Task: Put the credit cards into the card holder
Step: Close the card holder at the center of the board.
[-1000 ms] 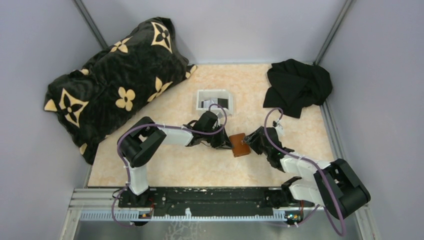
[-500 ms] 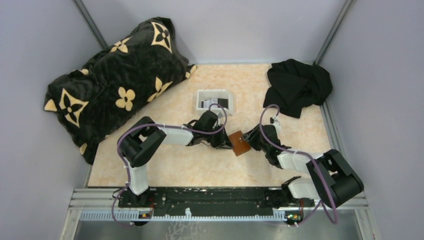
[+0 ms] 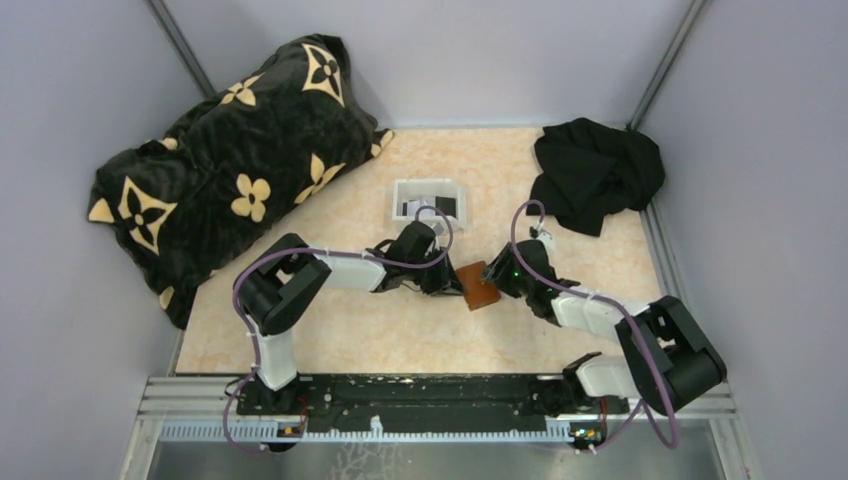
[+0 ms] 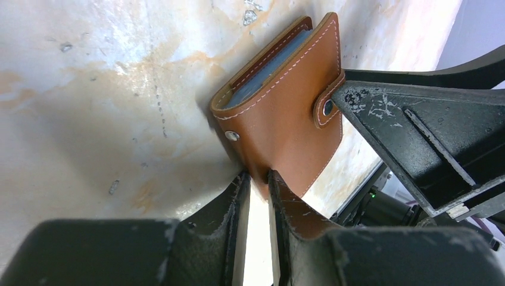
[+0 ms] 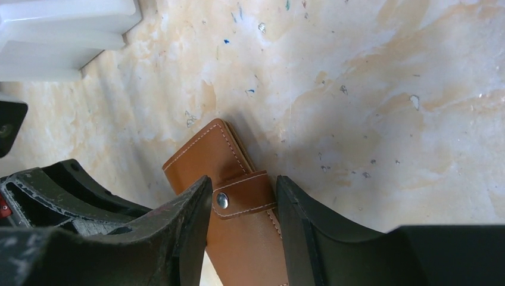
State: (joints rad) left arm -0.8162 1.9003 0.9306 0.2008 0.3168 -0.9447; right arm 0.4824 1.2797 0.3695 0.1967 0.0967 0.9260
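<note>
**Card holder pinched at left, straddled at right**

Left gripper (image 4: 257,179): jaws almost together, nipping the near corner of the card holder (image 4: 286,113); a thin slit shows between the fingers. Holder is folded shut and lies on the table (image 3: 330,330) between the two grippers, its closure strap (image 5: 253,193) wrapped over one edge. Right gripper (image 5: 242,180): jaws set wider, one finger on each side of the strap, both at its edges; cannot tell whether they press it. Credit cards (image 3: 447,208) lie in the white tray (image 3: 428,183), behind the holder and apart from it.
</note>
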